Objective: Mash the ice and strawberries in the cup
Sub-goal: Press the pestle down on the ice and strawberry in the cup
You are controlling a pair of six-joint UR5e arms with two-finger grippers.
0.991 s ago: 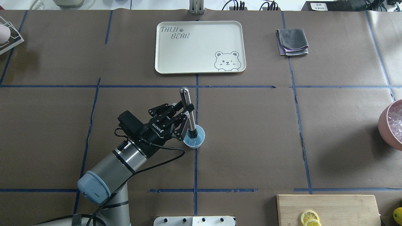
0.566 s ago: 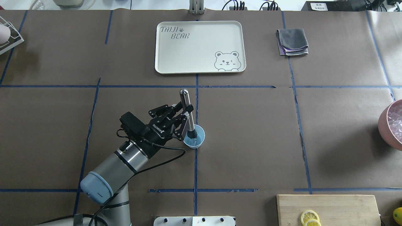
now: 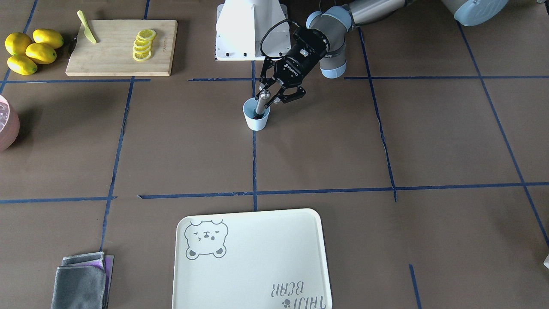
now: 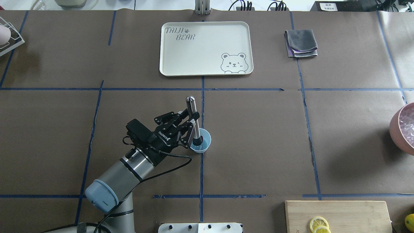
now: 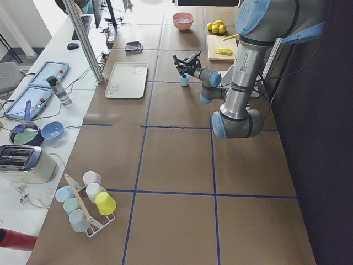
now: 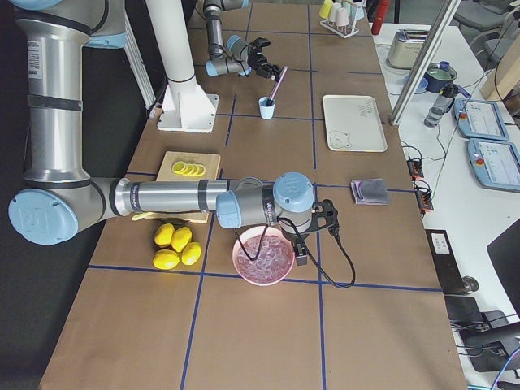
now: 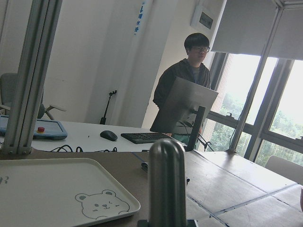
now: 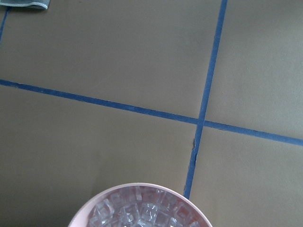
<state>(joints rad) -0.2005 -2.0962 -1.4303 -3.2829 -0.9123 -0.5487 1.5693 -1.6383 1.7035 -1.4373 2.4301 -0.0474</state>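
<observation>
Masher (image 4: 190, 103) in cup (image 4: 207, 143), 4 lemons (image 3: 40, 53) (front view)

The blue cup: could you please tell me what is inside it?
The dark lower end of the metal muddler, held by the left gripper, stands in the cup. Whatever lies beneath it cannot be seen.

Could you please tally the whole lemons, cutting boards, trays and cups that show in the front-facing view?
Lemons: 4
Board: 1
Tray: 1
Cup: 1
Total: 7
</observation>
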